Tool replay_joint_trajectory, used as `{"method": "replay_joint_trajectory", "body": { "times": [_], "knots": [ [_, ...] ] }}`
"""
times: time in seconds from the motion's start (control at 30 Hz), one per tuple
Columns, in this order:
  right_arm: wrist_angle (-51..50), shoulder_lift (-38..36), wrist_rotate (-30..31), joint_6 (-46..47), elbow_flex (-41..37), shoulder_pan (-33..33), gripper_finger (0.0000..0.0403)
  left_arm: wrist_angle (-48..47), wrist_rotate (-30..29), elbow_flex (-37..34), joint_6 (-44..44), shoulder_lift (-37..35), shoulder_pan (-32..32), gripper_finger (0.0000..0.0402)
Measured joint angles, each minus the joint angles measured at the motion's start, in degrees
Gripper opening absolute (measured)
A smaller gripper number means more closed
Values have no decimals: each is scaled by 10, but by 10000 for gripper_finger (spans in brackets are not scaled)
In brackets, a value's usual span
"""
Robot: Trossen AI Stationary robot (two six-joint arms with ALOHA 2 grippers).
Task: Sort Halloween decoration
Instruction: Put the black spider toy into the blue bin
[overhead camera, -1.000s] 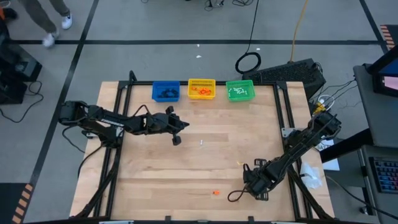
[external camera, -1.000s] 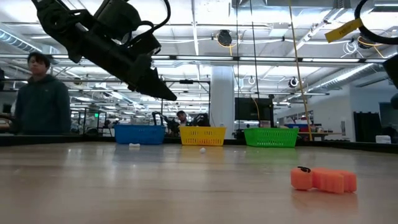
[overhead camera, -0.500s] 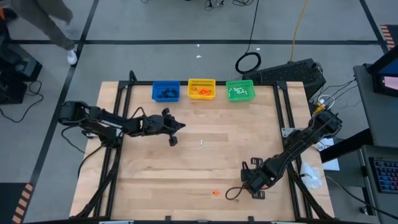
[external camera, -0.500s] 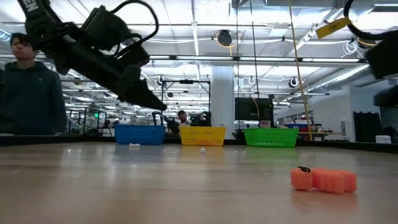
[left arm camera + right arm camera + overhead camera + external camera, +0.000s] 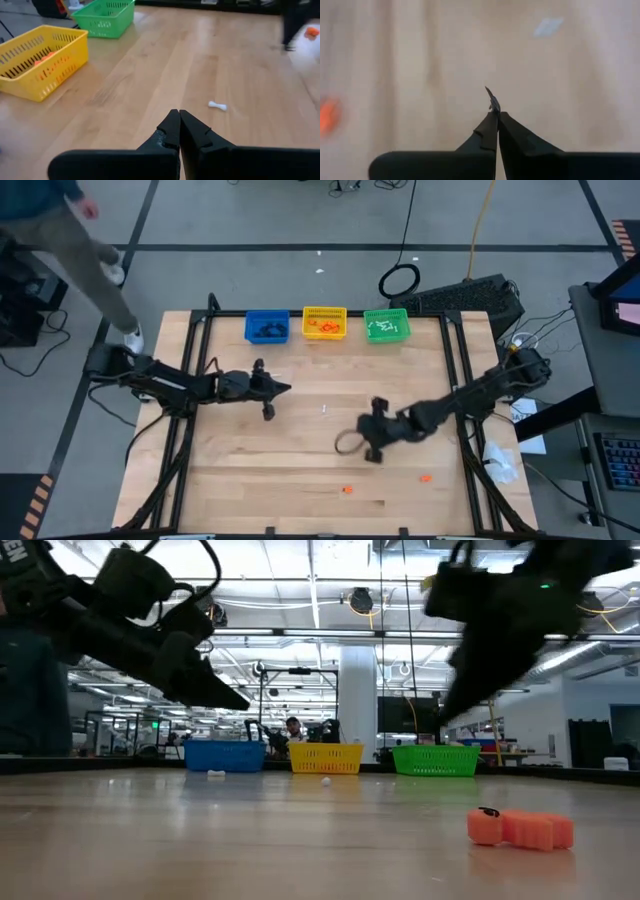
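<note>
Right gripper point(image 5: 352, 443) displaced from the worktop's near right corner toward its centre, fingers now closed on a thin dark sliver point(image 5: 492, 100). Left gripper point(image 5: 287, 389) drawn back toward the left edge. An orange trinket point(image 5: 425, 477) newly exposed near the right side. A person point(image 5: 70, 225) advanced closer along the left.
</note>
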Motion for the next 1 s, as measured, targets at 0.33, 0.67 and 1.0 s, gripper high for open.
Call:
{"method": "replay_joint_trajectory", "body": {
  "times": [0.33,0.67,1.0],
  "knots": [
    [271,35,16,-118,11,-168,0,12,-30,-68,0,-100,-23,0],
    [212,191,-72,-222,250,-319,0,23,-31,-96,5,-155,-24,0],
    [79,382,-111,-229,525,-406,0,18,-30,-96,15,-152,-24,0]
  ]
}}
